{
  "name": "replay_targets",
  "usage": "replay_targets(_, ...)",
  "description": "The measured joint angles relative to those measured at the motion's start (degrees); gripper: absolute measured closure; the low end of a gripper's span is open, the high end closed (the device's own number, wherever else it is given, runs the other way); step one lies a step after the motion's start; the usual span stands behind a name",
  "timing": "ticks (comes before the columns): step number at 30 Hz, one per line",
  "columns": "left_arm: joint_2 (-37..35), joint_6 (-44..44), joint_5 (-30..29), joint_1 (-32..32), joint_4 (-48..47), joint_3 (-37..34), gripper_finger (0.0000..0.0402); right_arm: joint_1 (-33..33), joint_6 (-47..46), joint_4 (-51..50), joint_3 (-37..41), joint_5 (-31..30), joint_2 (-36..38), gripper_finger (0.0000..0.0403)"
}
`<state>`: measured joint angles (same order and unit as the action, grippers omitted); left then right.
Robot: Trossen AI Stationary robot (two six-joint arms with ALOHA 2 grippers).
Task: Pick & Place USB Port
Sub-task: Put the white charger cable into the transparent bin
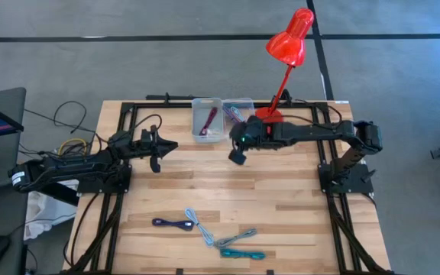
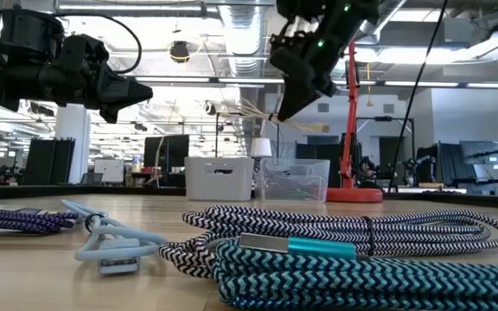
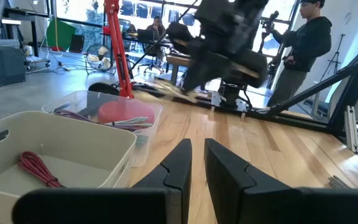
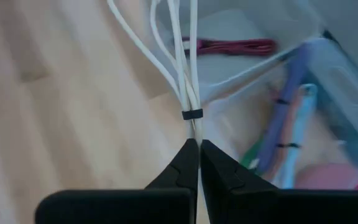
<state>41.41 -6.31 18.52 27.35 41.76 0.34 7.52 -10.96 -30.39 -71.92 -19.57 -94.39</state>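
White cable point(image 4: 178, 68), thin and smooth, looped and cinched by a small dark tie, pinched in right gripper point(image 4: 196, 149) above pale wood table point(image 1: 281, 198), just beside white bin point(image 1: 205, 120) and clear bin point(image 1: 237, 109). Left gripper point(image 3: 196, 158) slightly parted, empty, over table's left side. Braided cables point(image 2: 361, 250) coiled near front edge.

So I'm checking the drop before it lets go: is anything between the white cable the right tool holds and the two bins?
Nothing visible. The right tool, shut on the white cable, hangs beside the clear bin and white bin, with only bare table between.
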Motion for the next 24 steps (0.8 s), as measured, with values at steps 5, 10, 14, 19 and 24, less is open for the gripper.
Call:
replay_targets(5,0.0,0.0,0.0,0.0,0.01,0.0,0.0357,5.63,0.39,1.64,0.0,-0.02,-0.47,0.0403)
replay_targets(10,0.0,0.0,0.0,0.0,0.0,0.0,0.0357,10.33,-0.41,2.33,0.0,0.04,-0.48,0.0403)
replay_targets(14,0.0,0.0,0.0,0.0,0.01,0.0,0.0357,13.19,-1.57,2.3,0.0,0.24,-0.48,0.0403)
replay_targets(19,0.0,0.0,0.0,0.0,0.02,0.0,0.0357,15.48,-4.11,3.0,-0.06,3.89,-1.9,0.0403)
replay_targets(24,0.0,-0.02,-0.02,-0.01,0.02,0.0,0.0357,16.17,-4.11,2.98,-0.11,4.73,-5.09,0.0403)
